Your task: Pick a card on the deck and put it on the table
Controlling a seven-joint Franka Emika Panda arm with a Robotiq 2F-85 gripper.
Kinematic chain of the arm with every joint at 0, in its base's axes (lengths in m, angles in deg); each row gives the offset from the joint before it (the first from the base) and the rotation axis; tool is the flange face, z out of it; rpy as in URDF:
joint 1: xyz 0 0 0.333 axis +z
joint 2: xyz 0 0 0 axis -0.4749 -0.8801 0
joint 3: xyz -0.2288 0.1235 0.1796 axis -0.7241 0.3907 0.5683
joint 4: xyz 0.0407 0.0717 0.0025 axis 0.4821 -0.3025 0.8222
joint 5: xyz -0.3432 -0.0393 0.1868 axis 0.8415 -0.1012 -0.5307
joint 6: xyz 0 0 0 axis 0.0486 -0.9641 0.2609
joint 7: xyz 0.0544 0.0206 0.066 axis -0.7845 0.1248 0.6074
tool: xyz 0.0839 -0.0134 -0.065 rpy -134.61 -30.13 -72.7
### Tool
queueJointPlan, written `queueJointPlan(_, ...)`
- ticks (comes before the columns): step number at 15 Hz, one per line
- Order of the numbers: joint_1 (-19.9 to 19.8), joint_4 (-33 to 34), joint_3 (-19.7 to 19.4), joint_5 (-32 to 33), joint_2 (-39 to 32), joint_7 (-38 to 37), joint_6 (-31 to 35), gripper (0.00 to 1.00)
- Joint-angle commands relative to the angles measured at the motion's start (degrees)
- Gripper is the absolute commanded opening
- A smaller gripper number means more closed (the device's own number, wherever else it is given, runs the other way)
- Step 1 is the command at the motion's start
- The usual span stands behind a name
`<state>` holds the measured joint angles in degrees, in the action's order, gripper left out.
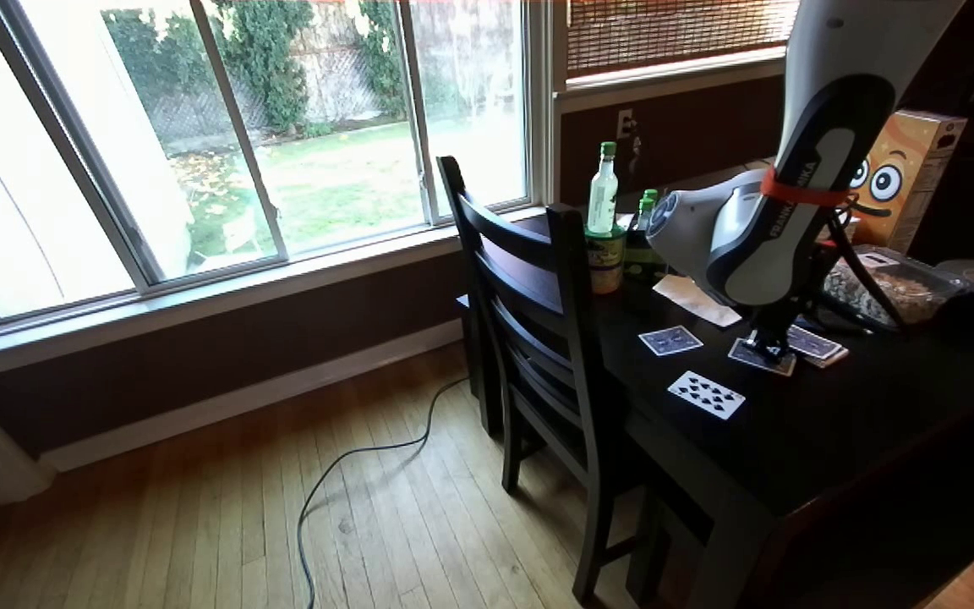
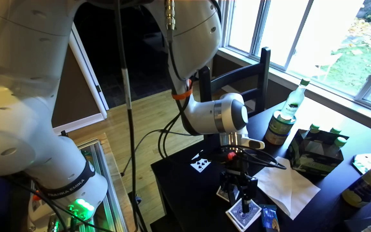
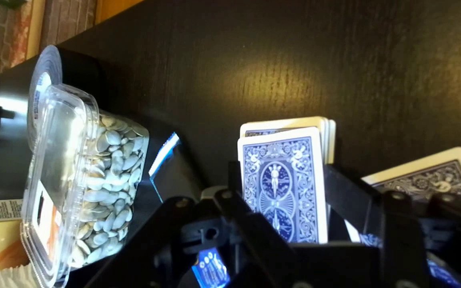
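The jaws stand parted, gripping nothing that shows, with the deck (image 2: 237, 215) between them.
That wide stance presumably suits pinching the top card (image 3: 278, 184) by its long edges; it lies askew, face down, its ornate blue back bordered white against the dark tabletop (image 3: 198, 60).

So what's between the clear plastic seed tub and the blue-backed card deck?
The wrist view shows a shiny blue wrapped packet there, partly hidden.
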<state>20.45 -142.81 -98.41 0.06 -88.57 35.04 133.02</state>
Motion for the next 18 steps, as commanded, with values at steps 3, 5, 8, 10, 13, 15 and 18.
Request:
queueJointPlan(3, -2.6, -0.5, 0.2, -2.4, -1.0, 9.4, 5.5, 0.16)
queueJointPlan(5, -3.3, -0.8, 0.4, -3.5, -0.9, 12.9, 6.8, 0.03)
queueJointPlan(8, -3.5, -1.0, 0.3, -4.4, -0.3, 16.0, 6.9, 0.01)
queueJointPlan(10, -3.1, -1.6, 0.1, -4.9, 0.7, 16.7, 6.3, 0.01)
queueJointPlan(13, -2.7, -3.0, 0.1, -5.3, 2.8, 17.1, 6.1, 0.02)
queueJointPlan(15, -2.5, -4.9, 0.2, -5.9, 5.0, 17.0, 6.5, 0.02)
queueJointPlan(18, -1.9, -7.8, -0.1, -6.3, 8.9, 15.7, 7.2, 0.02)
